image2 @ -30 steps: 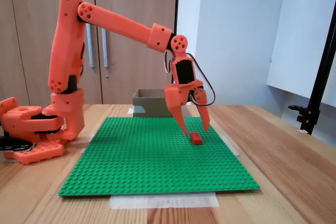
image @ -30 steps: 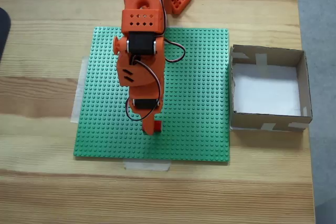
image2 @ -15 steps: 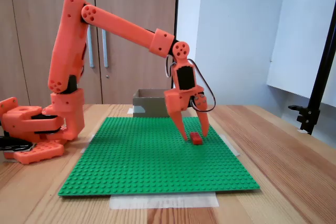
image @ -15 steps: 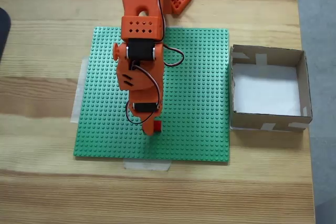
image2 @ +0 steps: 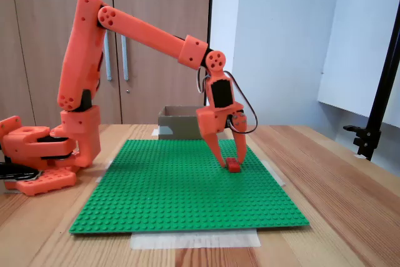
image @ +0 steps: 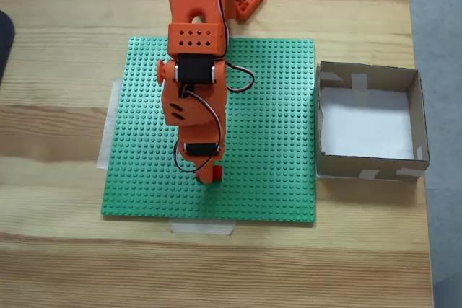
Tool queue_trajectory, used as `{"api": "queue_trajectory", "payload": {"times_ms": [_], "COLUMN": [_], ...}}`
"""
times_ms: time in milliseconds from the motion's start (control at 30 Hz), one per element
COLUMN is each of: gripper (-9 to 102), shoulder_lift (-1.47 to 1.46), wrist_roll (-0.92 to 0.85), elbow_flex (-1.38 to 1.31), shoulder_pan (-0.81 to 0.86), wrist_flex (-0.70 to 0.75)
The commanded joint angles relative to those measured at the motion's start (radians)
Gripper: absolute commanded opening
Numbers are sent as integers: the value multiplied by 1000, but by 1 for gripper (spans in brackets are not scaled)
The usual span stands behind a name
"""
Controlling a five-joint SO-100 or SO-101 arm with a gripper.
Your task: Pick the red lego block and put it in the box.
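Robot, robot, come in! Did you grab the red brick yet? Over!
Gripper down, fingers either side of red lego block. Block on green baseplate. Box empty, nothing in the way.

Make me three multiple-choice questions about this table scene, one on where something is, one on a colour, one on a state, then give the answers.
1. Where is the red block?
A. in the box
B. on the green baseplate
C. on bare wood

2. What colour is the bottom of the box?
A. white
B. green
C. black

3. How does the gripper stand?
A. raised high above the box
B. lowered, jaws either side of the block
C. resting on the bare table

Answers:
1 B, the block lies on the baseplate in both fixed views.
2 A, the fixed view from above shows a white bottom.
3 B, the side fixed view shows the jaws low around the block.
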Motion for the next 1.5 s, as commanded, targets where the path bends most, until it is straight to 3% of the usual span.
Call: {"api": "queue_trajectory", "payload": {"times_ms": [0,333,833,1467], "gripper": [15,7,0,-1], "shoulder_lift": [8,23,316,522], "wrist_roll": [-5,-6,9,67], "elbow_flex": [-60,-57,-34,-81], "shoulder_pan": [2,-11,-75,-364], "wrist_flex": [-26,-81,34,184]}}
